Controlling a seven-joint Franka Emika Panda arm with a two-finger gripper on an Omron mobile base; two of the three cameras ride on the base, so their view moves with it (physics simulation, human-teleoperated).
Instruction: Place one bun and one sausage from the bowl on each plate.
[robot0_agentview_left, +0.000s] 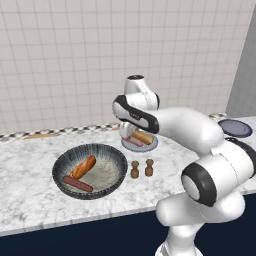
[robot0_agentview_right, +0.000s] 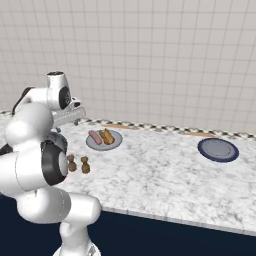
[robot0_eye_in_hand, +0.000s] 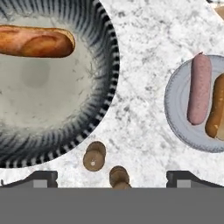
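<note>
Two plates sit on the marble counter (robot0_agentview_right: 165, 175). The light grey plate (robot0_agentview_right: 103, 139) lies toward the back edge and carries a pale pink sausage (robot0_agentview_right: 95, 137) and a bun (robot0_agentview_right: 107, 136), side by side with a narrow gap between them, long axes parallel. In the left base view the arm's forearm covers part of this plate; in the hand view the plate and its bun are cut off by the right border. The dark blue-grey plate (robot0_agentview_right: 217, 149) lies well apart toward the counter's right end, bare, and almost all of it shows in the left base view.

The ribbed dark bowl (robot0_agentview_left: 90, 171) sits near the front edge and holds the second bun (robot0_agentview_left: 83, 166), slanting toward the back right, and the dark red sausage (robot0_agentview_left: 77, 184), angled across beneath it. Two small brown shakers (robot0_agentview_left: 141, 169) stand between bowl and grey plate.

The gripper (robot0_eye_in_hand: 111, 178) hangs over the counter between them, finger tips wide apart, nothing between them.
</note>
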